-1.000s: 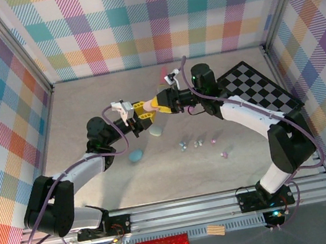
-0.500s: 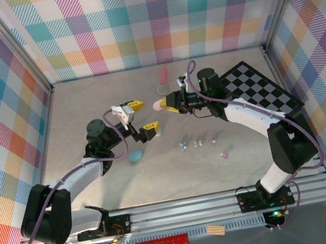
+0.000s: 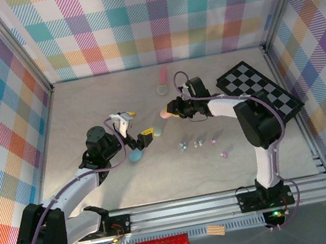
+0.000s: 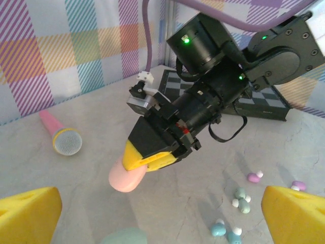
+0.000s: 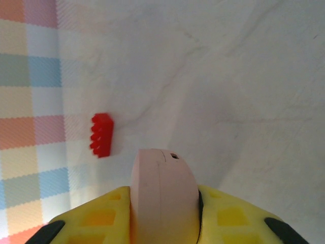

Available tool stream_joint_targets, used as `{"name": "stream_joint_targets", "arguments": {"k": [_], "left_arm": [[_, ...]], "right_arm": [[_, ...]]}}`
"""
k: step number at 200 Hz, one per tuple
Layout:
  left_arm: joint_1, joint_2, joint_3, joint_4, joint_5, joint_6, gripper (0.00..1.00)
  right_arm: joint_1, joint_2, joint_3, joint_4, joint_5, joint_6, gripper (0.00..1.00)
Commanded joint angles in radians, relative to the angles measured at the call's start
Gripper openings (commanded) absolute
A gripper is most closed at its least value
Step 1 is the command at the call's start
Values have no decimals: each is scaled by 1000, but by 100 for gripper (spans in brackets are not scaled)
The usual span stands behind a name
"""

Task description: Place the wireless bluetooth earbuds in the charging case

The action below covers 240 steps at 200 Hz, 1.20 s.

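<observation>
My right gripper (image 3: 172,110) is shut on a pink pebble-shaped charging case (image 3: 163,114), lid closed, held just above the table; the case stands edge-on between the yellow fingers (image 5: 91,219) in the right wrist view (image 5: 162,188). My left gripper (image 3: 137,126) is open and empty, a short way left of the pink case (image 4: 127,175), facing it. The earbuds lie loose on the table to the right: blue (image 4: 223,231), mint (image 4: 242,198) and purple (image 4: 252,177) pairs, scattered in the top view (image 3: 198,143). A mint case (image 3: 158,132) and a blue case (image 3: 135,156) rest near the left gripper.
A pink toy microphone (image 3: 162,78) lies towards the back. A black-and-white checkerboard (image 3: 257,87) covers the right side of the table. A small red toothed brick (image 5: 101,134) sits by the plaid wall. One more purple earbud (image 3: 223,154) lies nearer the front.
The left gripper has opened off the pink case and drawn back left and down. The right gripper keeps the pink case and has lowered a lot, its arm folding inward.
</observation>
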Motion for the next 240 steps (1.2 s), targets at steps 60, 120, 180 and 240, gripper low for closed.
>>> {"name": "stream_joint_targets", "arguments": {"k": [60,120,180,240], "left_arm": [[-7,-15,0,-51,-56,29,100],[-4,24,39,-102,-195,-34,100],[58,80,96,-164,-342,-255,100],[164,81,95,-258,-331,-410,100]], "right_arm": [[8,190,203,-89,95,-89,33],[8,121,251,-218,184,-239,69],[79,-66,103,-259,262,-496,75],[242,-51,105,-321,387,-786,75]]}}
